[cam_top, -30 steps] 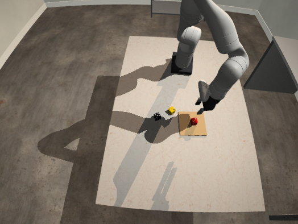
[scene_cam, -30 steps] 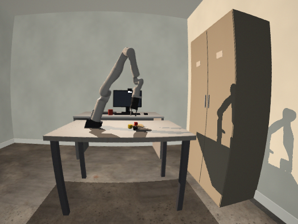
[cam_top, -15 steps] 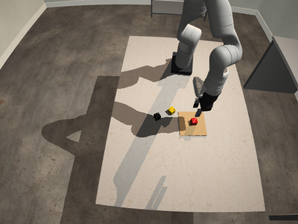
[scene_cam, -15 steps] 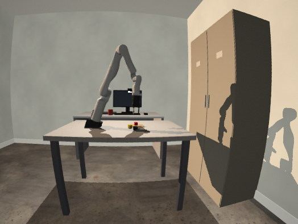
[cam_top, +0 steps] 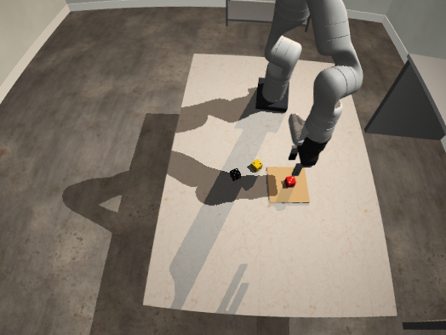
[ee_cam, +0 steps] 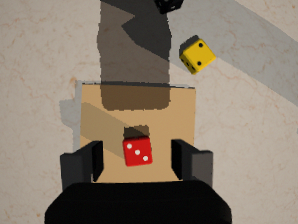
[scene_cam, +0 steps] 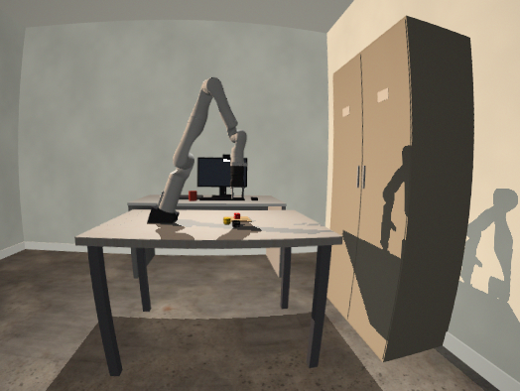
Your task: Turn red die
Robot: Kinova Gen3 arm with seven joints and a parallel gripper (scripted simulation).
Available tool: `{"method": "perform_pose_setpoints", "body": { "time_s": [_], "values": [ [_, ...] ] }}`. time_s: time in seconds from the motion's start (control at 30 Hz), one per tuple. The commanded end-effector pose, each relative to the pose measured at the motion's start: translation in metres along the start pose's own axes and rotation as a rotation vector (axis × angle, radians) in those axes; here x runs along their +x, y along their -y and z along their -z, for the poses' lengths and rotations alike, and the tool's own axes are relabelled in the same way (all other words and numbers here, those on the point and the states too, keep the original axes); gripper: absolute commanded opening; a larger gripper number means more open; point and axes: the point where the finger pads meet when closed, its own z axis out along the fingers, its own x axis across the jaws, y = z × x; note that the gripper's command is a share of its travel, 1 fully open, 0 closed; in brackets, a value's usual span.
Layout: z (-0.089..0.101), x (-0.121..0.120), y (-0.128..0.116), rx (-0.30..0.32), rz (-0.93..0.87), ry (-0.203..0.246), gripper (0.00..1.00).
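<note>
The red die [cam_top: 290, 181] lies on the tan mat [cam_top: 284, 185], near its middle. In the wrist view the red die [ee_cam: 137, 152] shows three white pips on top and sits on the mat [ee_cam: 139, 132] between my two fingers, seen from above. My gripper [ee_cam: 137, 154] is open and empty, hanging above the die and pointing down. It also shows in the top view [cam_top: 296, 163] and in the exterior view [scene_cam: 237, 191], well above the die [scene_cam: 237, 215].
A yellow die [cam_top: 256, 165] and a black die [cam_top: 235, 174] lie on the table just left of the mat, apart from each other. My arm's base [cam_top: 272, 99] stands at the back.
</note>
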Motion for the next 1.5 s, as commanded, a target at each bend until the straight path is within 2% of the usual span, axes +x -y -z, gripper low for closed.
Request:
{"method": "perform_pose_setpoints", "body": {
  "time_s": [0.0,0.2,0.57,0.83,1.47],
  "values": [
    [0.001,-0.001,0.0,0.001,0.0,0.002,1.0],
    [0.008,-0.001,0.0,0.001,0.0,0.001,1.0],
    [0.046,0.0,0.0,0.001,0.0,0.001,1.0],
    [0.06,0.0,0.0,0.001,0.0,0.001,1.0],
    [0.062,0.0,0.0,0.001,0.0,0.001,1.0]
  ]
}}
